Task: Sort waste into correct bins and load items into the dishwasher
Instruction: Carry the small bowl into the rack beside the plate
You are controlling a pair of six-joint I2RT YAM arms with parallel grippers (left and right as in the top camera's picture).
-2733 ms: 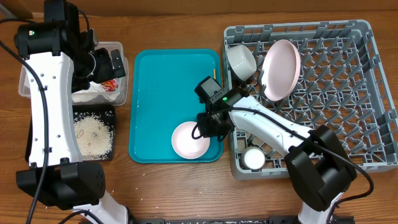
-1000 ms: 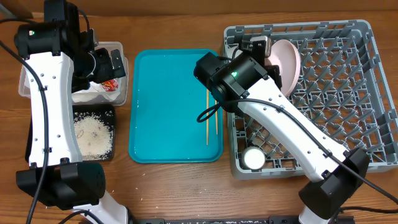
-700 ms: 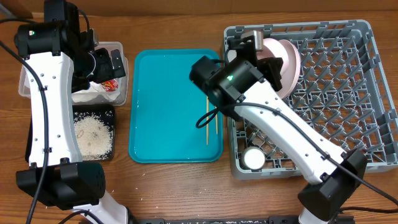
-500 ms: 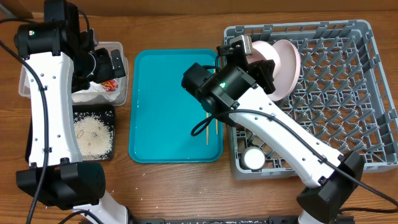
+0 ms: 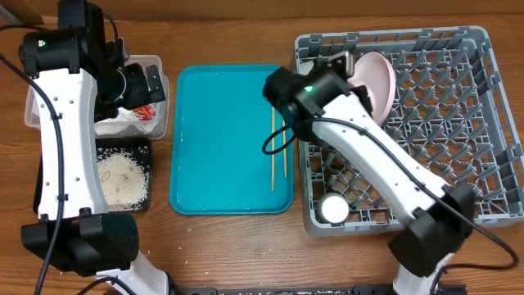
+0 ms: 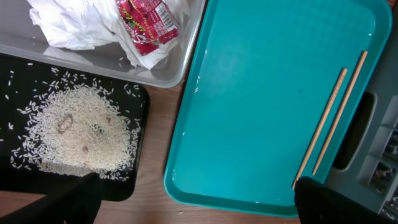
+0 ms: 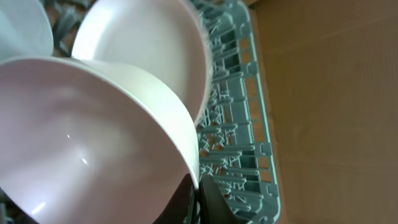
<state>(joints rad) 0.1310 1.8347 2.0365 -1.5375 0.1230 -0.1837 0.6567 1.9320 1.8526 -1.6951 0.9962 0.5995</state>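
My right gripper [image 7: 198, 194] is shut on the rim of a white bowl [image 7: 81, 137] and holds it tilted over the back left of the grey dish rack [image 7: 239, 140], next to the upright white plate [image 7: 155, 50]. In the overhead view that gripper [image 5: 337, 64] is beside the plate [image 5: 375, 78]. My left gripper [image 6: 199, 208] is open and empty, over the clear tub [image 6: 168, 74] with napkin pieces [image 6: 74, 25] and the red wrapper [image 6: 146, 25]. Rice [image 6: 74, 130] lies in the black tray [image 6: 18, 74]. Two chopsticks [image 5: 278, 152] lie on the teal tray.
The teal tray [image 5: 221, 139] sits between the bins and the rack [image 5: 442, 139]. A small white cup [image 5: 333, 209] stands in the rack's front left corner. Another white bowl's edge [image 7: 18, 25] shows beside the plate. My left arm [image 5: 65, 123] stretches over the bins.
My right gripper lifted the white bowl off the teal tray and carried it up and right to the rack's back left corner. The chopsticks are uncovered. The left arm has not moved.
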